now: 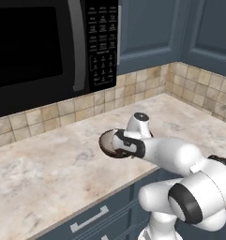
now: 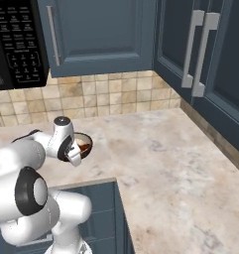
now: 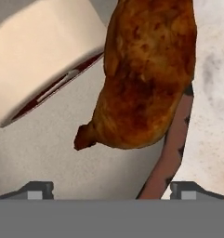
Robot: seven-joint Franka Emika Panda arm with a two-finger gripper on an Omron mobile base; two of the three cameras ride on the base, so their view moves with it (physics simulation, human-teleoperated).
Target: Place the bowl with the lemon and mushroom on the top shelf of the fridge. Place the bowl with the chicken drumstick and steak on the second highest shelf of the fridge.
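The pincer (image 3: pixel 111 188) hung with its jaws wide apart, nothing between them, over the brown bowl (image 1: pixel 106 143) on the bench (image 1: pixel 53 164) (drumstick (image 3: pixel 146 74) and probably steak (image 3: pixel 43 56) inside).

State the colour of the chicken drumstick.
Golden-brown, mottled with darker patches, the chicken drumstick shows best in the hand view.

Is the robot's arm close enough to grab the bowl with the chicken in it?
Probably yes. The gripper hangs right over the bowl with its jaws open, the chicken drumstick just below, and nothing sits between them.
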